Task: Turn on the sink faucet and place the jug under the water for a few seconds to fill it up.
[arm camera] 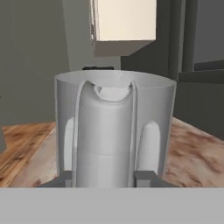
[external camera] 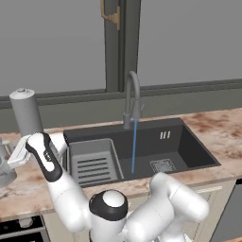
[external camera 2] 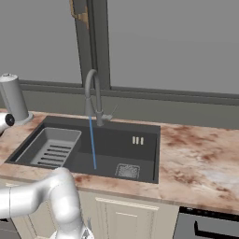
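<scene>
The dark gooseneck sink faucet [external camera: 131, 94] [external camera 2: 92, 93] is running, and a thin blue stream of water [external camera: 134, 146] [external camera 2: 92, 144] falls into the charcoal sink [external camera: 189, 146] [external camera 2: 148, 154]. The see-through jug [arm camera: 153, 113] stands upright on the counter left of the sink, just showing at the edge of the left base view [external camera: 3, 165]. My arm reaches left to it. In the hand view my gripper [arm camera: 105, 178] sits at the jug's looped handle [arm camera: 105, 131], one fingertip [arm camera: 66, 177] pressed against each side of the handle. The jug looks empty.
An opaque grey knob-topped cylinder [external camera: 26, 111] [external camera 2: 13, 98] stands on the counter behind the jug. A grey slotted rack [external camera: 92, 163] [external camera 2: 51, 147] fills the sink's left part. Marbled counter [external camera 2: 196, 158] runs to the right. A window wall lies behind.
</scene>
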